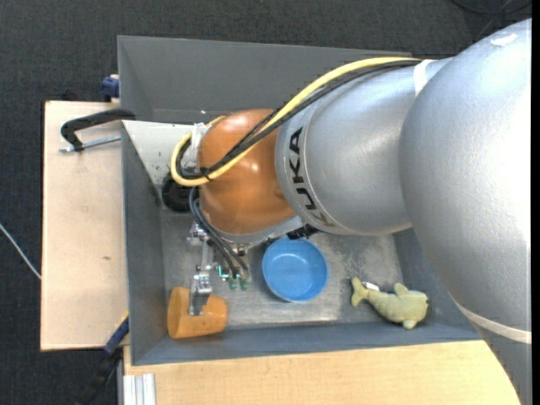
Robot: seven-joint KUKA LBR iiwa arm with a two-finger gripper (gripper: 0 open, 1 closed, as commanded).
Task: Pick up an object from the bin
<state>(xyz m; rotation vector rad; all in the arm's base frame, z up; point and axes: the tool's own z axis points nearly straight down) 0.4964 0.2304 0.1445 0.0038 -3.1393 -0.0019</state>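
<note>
– Progress on the pick: how far along does it look?

– Early, by my reading. Nothing is raised off the floor of the grey metal bin (139, 251). The gripper (202, 298) sits low in the bin's lower left corner, directly over an orange cup lying on its side, and from the camera's angle it overlaps the cup's top edge. The lift is not yet done.

– Is the gripper closed on it?

– I cannot tell. The orange wrist cover (240, 175) and the arm (371, 159) hide much of it. What pokes out below doesn't show whether it is open or closed, or whether it touches the cup at all. I wouldn't call it a hold.

– What does the cup look like?

– Small and chunky, with rounded sides, dull orange and matte. It may be foam or soft plastic, but that's a guess. It lies flat against the bin's front wall, close to the left wall, and is wider than it is tall.

– Anything crowding it?

– Little. A blue bowl (294, 270) stands upright near the middle of the front edge, apart from the cup. A pale yellow-green plush animal (392, 302) lies toward the lower right corner, well apart. A black round thing (175, 197) sits by the left wall, partly behind the wrist cover.

– What's left, then?

– As I judge it, a firm grip and a lift clear of the walls. The corner leaves little room on two sides.
</note>
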